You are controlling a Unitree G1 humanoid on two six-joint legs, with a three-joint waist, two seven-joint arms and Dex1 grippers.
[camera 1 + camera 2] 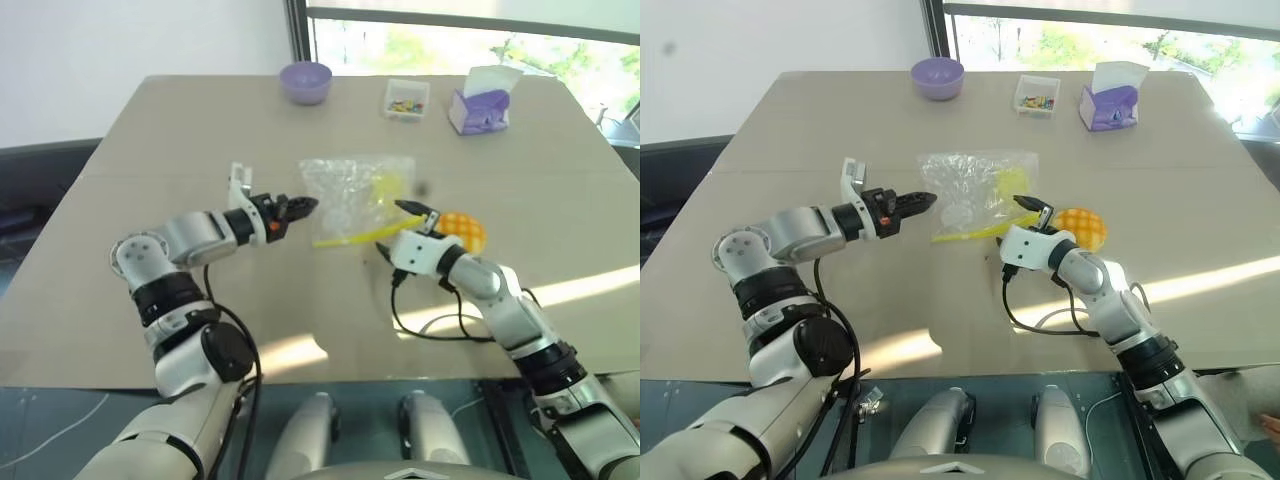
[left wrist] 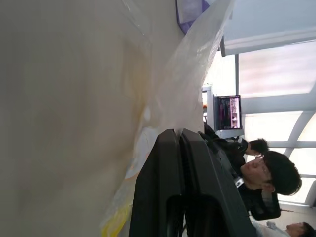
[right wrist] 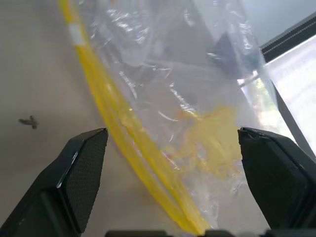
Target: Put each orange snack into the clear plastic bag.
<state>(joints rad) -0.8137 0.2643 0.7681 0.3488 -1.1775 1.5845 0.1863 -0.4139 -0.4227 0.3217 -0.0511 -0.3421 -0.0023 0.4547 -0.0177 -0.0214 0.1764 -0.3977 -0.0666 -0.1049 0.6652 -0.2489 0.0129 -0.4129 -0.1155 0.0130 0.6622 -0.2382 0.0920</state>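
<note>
My left gripper [image 1: 300, 208] is pinched nearly together on the left edge of the bag [image 1: 352, 195], near the desk's [image 1: 150, 150] middle. My right gripper [image 3: 173, 163] stands wide apart at the bag's yellow strip, holding nothing. The bun [image 1: 463, 229] lies just right of it.

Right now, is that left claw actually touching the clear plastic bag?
Touching. In the left wrist view the left gripper has its black fingers pressed together on a fold of the clear plastic bag.
</note>
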